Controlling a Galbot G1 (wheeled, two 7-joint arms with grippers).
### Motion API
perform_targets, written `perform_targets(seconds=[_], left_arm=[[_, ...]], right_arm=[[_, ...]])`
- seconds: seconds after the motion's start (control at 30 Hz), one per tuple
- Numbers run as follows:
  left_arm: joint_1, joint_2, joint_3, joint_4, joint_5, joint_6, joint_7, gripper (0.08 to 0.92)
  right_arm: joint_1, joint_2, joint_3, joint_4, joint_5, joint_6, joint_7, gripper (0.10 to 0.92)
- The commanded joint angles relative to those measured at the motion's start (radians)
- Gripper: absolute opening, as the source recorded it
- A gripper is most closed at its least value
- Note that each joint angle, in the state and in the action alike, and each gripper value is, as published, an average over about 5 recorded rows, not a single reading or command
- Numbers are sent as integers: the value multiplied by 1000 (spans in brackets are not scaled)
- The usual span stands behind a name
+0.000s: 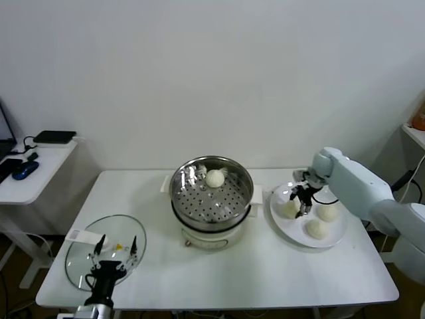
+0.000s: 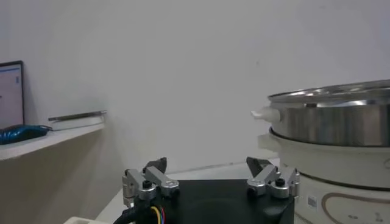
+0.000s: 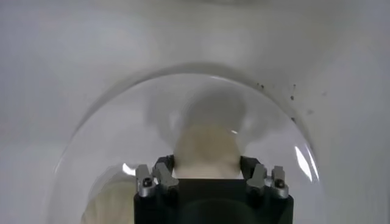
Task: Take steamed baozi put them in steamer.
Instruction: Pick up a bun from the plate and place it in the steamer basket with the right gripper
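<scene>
R gripper on plate baozi

right gripper gripping baozi, white plate

right arm stretched in from the right, wrist bent down, right gripper pointing down with fingers closed in around a bun; left gripper parked near left, fingers spread, pointing away
</scene>
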State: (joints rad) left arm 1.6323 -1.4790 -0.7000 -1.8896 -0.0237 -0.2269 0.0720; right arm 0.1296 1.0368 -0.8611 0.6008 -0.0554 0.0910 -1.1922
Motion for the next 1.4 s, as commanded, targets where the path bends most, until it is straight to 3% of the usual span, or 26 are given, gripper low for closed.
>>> perform_targets(seconds=[0.03, 0.37, 0.57, 0.97, 1.4], left_arm=[[-1, -1, 2, 2, 2, -1, 0, 823], [-2, -7, 7, -12, 4, -1, -1, 823], [4, -9, 10, -29, 8, -3, 0, 823], [14, -4, 18, -56, 21, 0, 2, 823], [23, -1, 4, -83, 35, 5, 1, 823]], right_arm=[[161, -68, -151, 145, 198, -48, -5, 696], [479, -67, -423, 273, 567, -172, -7, 696], [586, -29, -490, 347, 700, -237, 1, 696], [591, 131, -499, 410, 775, -296, 31, 696], [428, 365, -449, 267, 699, -302, 44, 703]])
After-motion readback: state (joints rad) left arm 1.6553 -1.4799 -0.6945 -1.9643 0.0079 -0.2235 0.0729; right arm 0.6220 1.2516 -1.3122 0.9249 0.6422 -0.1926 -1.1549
